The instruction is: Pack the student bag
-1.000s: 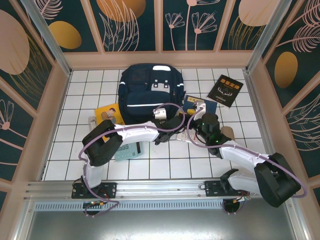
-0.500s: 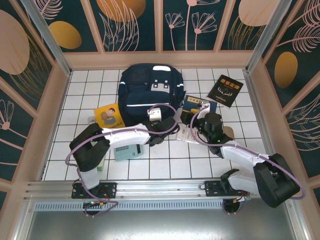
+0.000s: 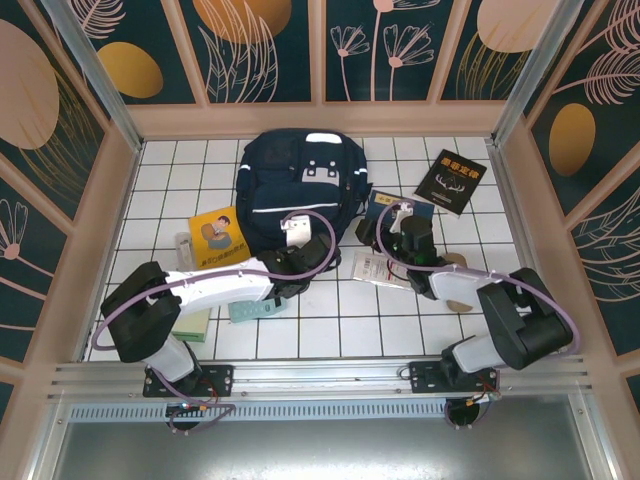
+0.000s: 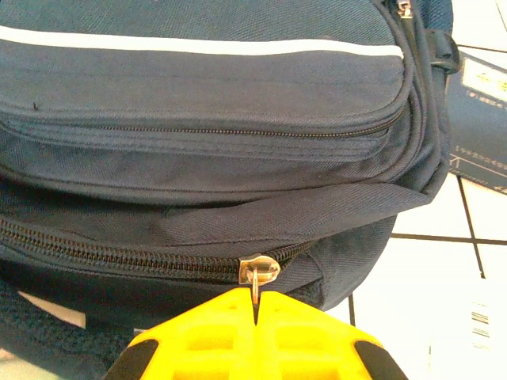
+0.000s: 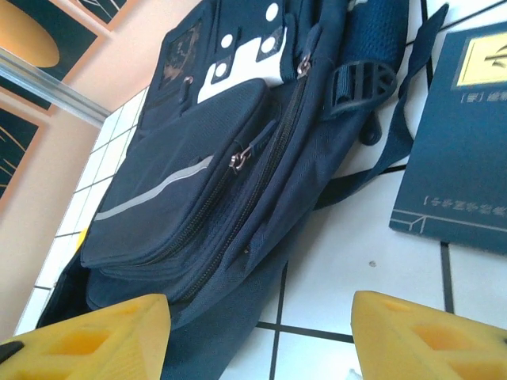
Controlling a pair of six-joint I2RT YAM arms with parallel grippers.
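On the white-tiled counter (image 3: 330, 320), seen from the top camera, the student bag (image 3: 300, 180) lies flat at the far middle, its long axis running away from the arm bases and its bottom edge nearest them. The left end effector (image 3: 298, 255) sits at that near edge, right against the fabric. The right end effector (image 3: 368, 232) waits just beside the bag's right flank, between it and a blue booklet (image 3: 400, 212).

At the left wrist, the student bag (image 4: 206, 87) lies directly ahead, its white stripe (image 4: 198, 43) running across the top of the frame. The left end effector (image 4: 257, 305) is pinched shut on the metal zipper pull (image 4: 259, 271). The zipper track (image 4: 119, 255) runs sideways across the view, square to the fingers. The coming move therefore looks like a drag along that track, not a tug away from the bag. Whether the zipper beyond the slider is open cannot be told, as a fold of fabric covers it.

At the right wrist, the right end effector (image 5: 261, 332) stands wide and holds nothing. The student bag (image 5: 198, 174) lies ahead and to its left, with the blue booklet (image 5: 467, 142) to its right. This arm seems placed to steady the bag's side while the left arm, already on the pull, works the zipper.
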